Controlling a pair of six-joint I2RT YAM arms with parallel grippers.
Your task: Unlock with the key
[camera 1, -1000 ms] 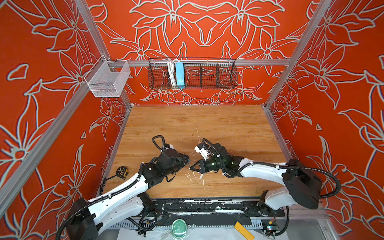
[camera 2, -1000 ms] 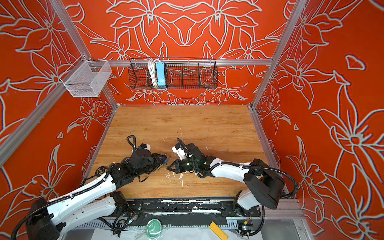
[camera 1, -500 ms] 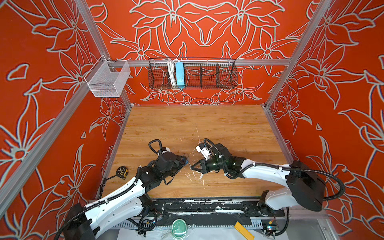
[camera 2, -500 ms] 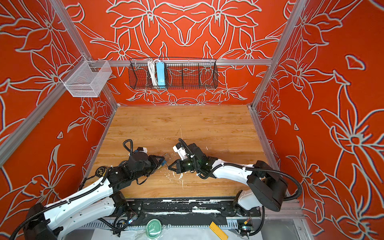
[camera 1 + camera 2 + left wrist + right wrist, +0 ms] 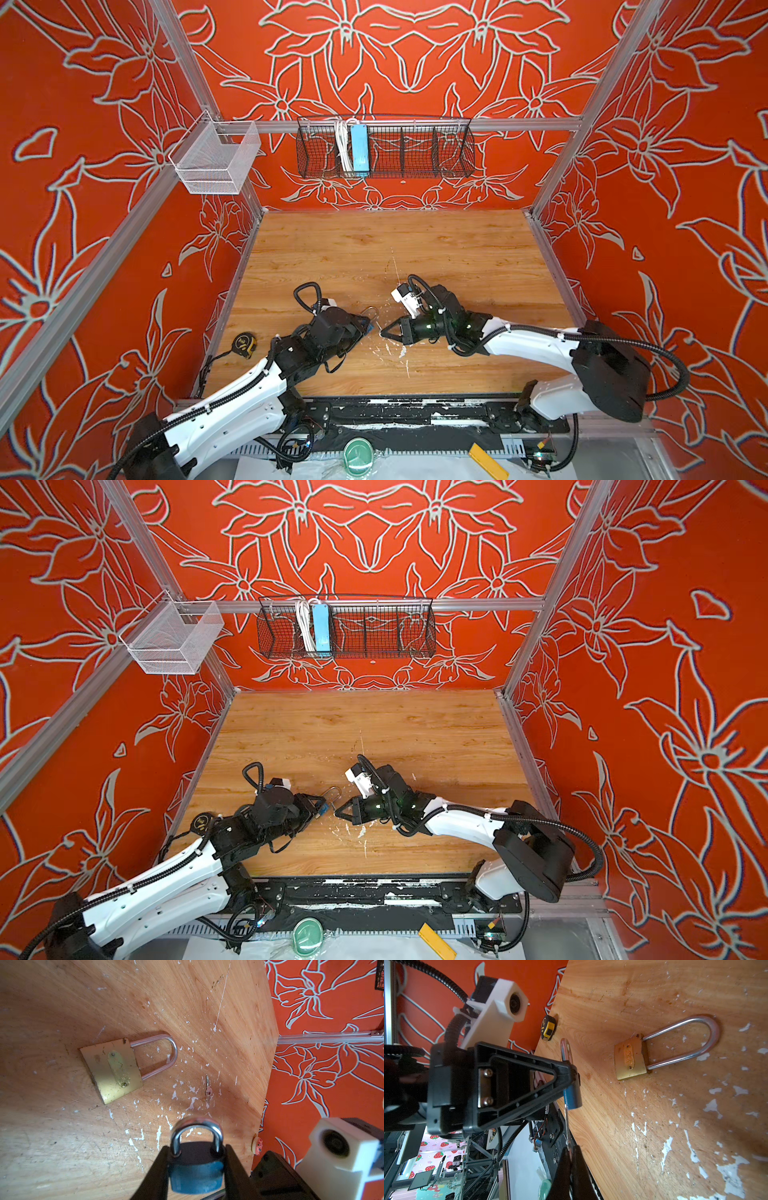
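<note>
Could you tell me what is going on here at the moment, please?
The left gripper holds a blue padlock with its shackle closed. The right gripper is shut on a key whose tip reaches the padlock's underside. Whether it is in the keyhole is unclear. A brass padlock and a second small key lie apart on the table, and neither gripper touches them.

The long-shackle padlock (image 5: 112, 1070) on the surface (image 5: 62, 1136)
A loose key (image 5: 208, 1088) lies near its shackle end, not touching. Nearby the left claw (image 5: 196, 1153) holds a small padlock (image 5: 196, 1174); the held key (image 5: 566, 1124) in the right claw (image 5: 572, 1153) meets its base. A tape measure (image 5: 548, 1027) sits well apart, at the surface's edge.
</note>
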